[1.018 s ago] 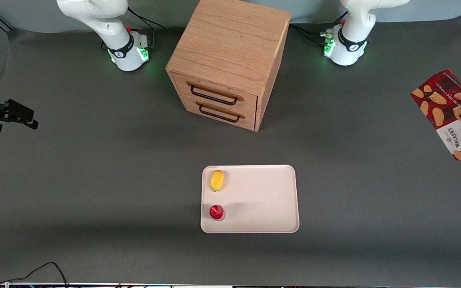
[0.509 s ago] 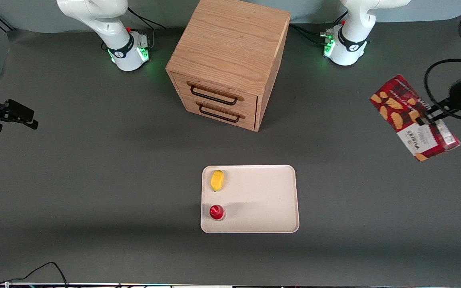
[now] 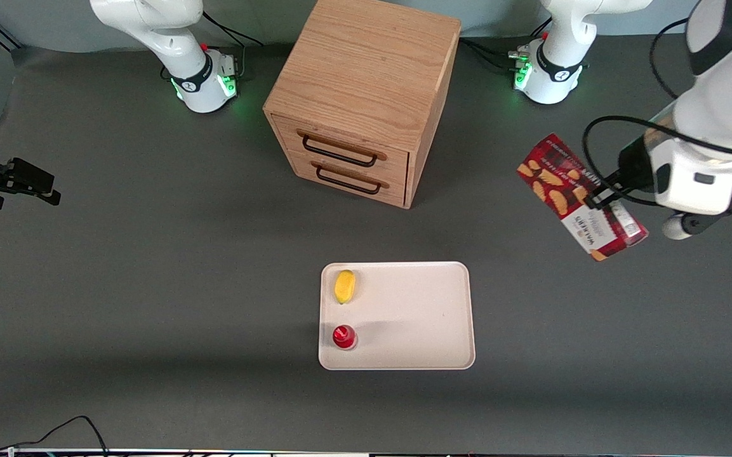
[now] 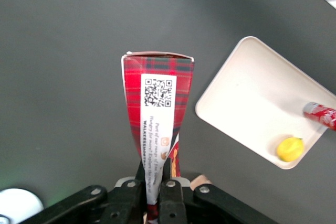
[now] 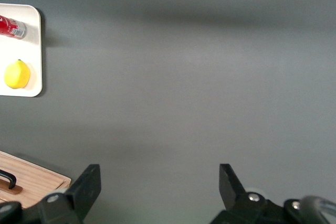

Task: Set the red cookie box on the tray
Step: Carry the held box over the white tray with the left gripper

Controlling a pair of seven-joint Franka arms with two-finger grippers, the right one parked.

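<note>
The red cookie box (image 3: 578,195) hangs tilted in the air above the table, toward the working arm's end, farther from the front camera than the tray. My gripper (image 3: 600,193) is shut on it, pinching its edge; in the wrist view the box (image 4: 157,106) runs out from between the fingers (image 4: 169,190). The cream tray (image 3: 416,317) lies flat on the table in front of the drawer cabinet, and it also shows as the tray (image 4: 247,103) in the wrist view. The box is not over the tray.
On the tray lie a yellow lemon (image 3: 344,286) and a small red-capped bottle (image 3: 344,337), both at the end toward the parked arm. A wooden two-drawer cabinet (image 3: 366,95) stands at the table's middle, farther from the front camera than the tray.
My gripper has carried the box in from the table's end toward the middle, and more of the arm has come into view. The tray and its items have not moved.
</note>
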